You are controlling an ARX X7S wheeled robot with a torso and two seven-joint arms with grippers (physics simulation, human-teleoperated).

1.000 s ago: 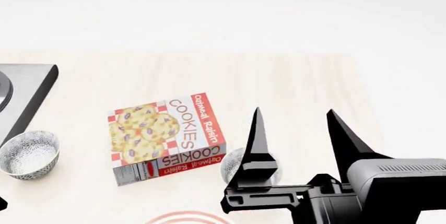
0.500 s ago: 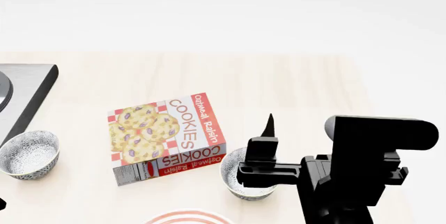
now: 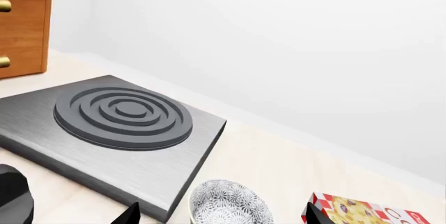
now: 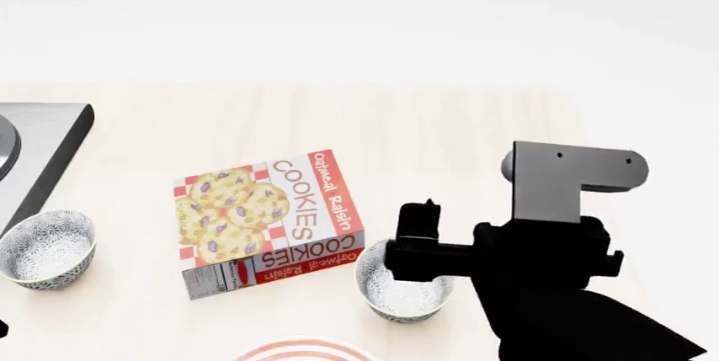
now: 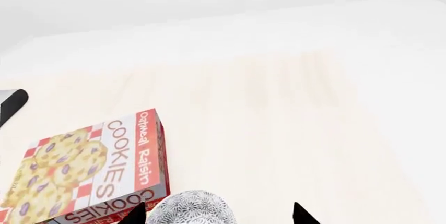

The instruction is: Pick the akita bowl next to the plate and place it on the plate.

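Note:
The akita bowl (image 4: 399, 289), speckled outside and white inside, stands upright on the table just right of the cookie box. The red-ringed plate (image 4: 303, 350) shows only its far rim, at the head view's bottom edge. My right gripper (image 5: 218, 216) is open just above this bowl. Its speckled wall (image 5: 191, 209) lies between the two dark fingertips, nearer one of them. In the head view, one right finger (image 4: 422, 225) stands over the bowl's far rim and the arm hides the other. My left gripper (image 3: 223, 214) is open short of the second, identical bowl (image 3: 230, 204).
A cookie box (image 4: 269, 222) lies flat between the two bowls. The second bowl (image 4: 45, 249) sits at the left beside a grey stove plate (image 4: 39, 151). A wooden drawer unit (image 3: 21, 25) stands behind the stove (image 3: 122, 114).
My right wrist has tipped forward and down. Its fingers, which stood up in the head view, have dropped over the akita bowl. The bowls, box and plate have not moved.

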